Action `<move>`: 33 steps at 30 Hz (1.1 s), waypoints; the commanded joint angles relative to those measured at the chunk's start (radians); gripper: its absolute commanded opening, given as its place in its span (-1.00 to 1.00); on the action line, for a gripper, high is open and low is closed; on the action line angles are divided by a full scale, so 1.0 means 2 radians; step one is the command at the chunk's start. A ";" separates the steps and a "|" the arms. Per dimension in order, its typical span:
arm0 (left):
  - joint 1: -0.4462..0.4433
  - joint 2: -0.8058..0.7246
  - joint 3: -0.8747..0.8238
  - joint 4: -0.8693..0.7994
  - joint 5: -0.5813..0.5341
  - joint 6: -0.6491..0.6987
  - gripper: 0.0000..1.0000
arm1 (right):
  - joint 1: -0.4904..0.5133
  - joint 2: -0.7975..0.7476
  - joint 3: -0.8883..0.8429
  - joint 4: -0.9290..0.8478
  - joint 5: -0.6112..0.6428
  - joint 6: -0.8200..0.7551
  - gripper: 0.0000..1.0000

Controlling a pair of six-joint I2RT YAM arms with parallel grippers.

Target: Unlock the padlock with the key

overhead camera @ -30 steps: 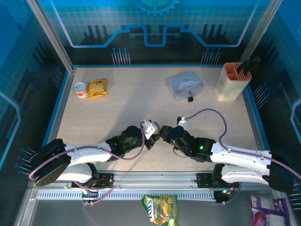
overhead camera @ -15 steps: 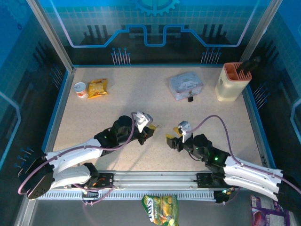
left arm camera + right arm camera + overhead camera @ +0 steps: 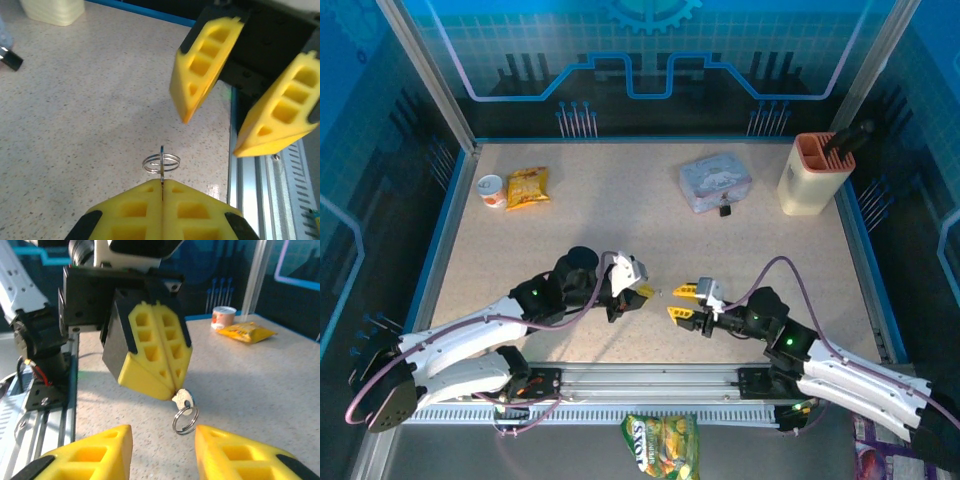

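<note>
Left claw point(image 3: 642, 293) is clamping the key point(image 3: 183, 399), its ring point(image 3: 185, 420) dangling; right claw point(image 3: 680, 302), at its 3 o'clock, is gaping apart.

The key point(image 3: 183, 399), small and silvery, is sticking out from the pinched tips of the left gripper point(image 3: 172, 386), with a wire ring point(image 3: 185, 420) dangling from its head above the table point(image 3: 620, 215). The padlock point(image 3: 726, 210), tiny and dark, is lying on the table just in front of the clear bluish box, well apart from the key.
</note>
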 commanded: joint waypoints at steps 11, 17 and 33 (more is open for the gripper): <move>-0.024 0.002 0.009 -0.017 0.030 0.041 -1.00 | -0.005 0.029 0.014 0.036 -0.022 0.009 -0.24; -0.026 0.011 0.012 -0.020 0.029 0.046 -1.00 | -0.005 0.045 0.016 0.043 -0.033 0.017 -0.18; -0.034 0.021 0.013 -0.024 0.027 0.053 -1.00 | -0.005 0.070 0.008 0.051 -0.032 0.021 -0.35</move>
